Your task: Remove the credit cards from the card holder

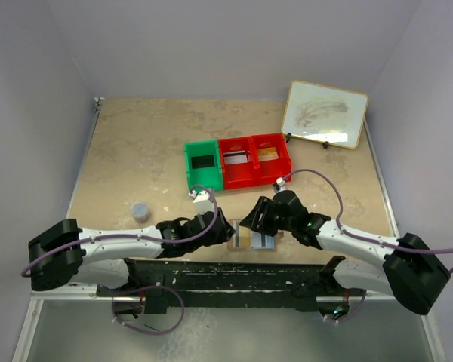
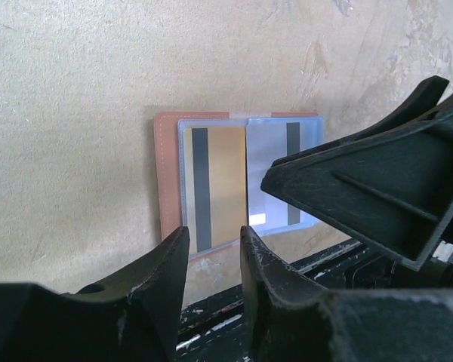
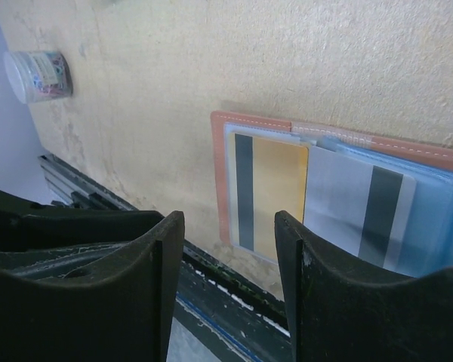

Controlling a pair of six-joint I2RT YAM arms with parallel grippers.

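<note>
One card holder (image 1: pixel 255 240) lies opened flat at the 6 o'clock edge of the table (image 1: pixel 136 143), directly between my two claws. Tan-pink leather frames its pale blue clear sleeves. Two cards show in them: a gold card (image 2: pixel 226 181) on the 9 o'clock side and a white-grey card (image 2: pixel 268 143) on the 3 o'clock side, each crossed by one dark stripe.

The holder's long axis runs 9 to 3 o'clock. Both cards lie the other way, their long sides and stripes running 12 to 6.

My left claw (image 2: pixel 214 237) hangs at the holder's near edge, fingers a narrow gap apart with nothing between them. My right claw (image 3: pixel 230 222) hangs by the gold card's end with a wider gap, and it too grips nothing.

Toward 12 o'clock three bins sit in a row. One green bin (image 1: pixel 189 172) carries a black card (image 1: pixel 203 161). The middle red bin (image 1: pixel 234 142) carries a pale card (image 1: pixel 236 158), and the end red bin (image 1: pixel 270 139) carries a yellow card (image 1: pixel 267 154).

One lidded jar (image 1: pixel 140 210) stands toward 9 o'clock. One framed whiteboard (image 1: pixel 325 113) leans at 1 o'clock.
</note>
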